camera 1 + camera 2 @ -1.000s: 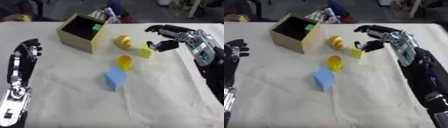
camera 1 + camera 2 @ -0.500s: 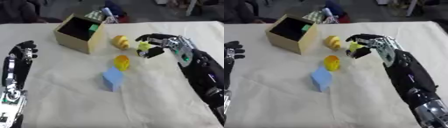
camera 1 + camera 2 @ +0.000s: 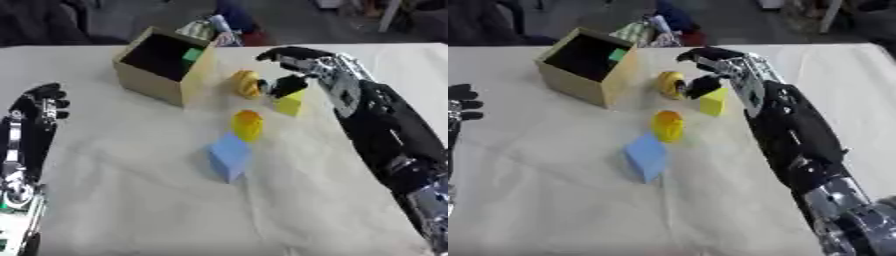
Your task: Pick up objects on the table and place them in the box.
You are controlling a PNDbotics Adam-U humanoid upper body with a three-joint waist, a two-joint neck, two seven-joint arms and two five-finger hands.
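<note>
Just right of the open cardboard box (image 3: 162, 70) on the cloth-covered tabletop (image 3: 131, 200), the right hand (image 3: 302, 67) arches over a yellow rounded block (image 3: 247, 83) and a yellow wedge block (image 3: 290, 102), fingers open, thumb tip beside the rounded block; nothing looks gripped yet. Nearer lie a yellow cylinder (image 3: 248, 124) and a blue cube (image 3: 229, 156). These look light and rigid; pinching the wedge's flat faces seems safest. The left hand (image 3: 39, 107) rests open at left.
</note>
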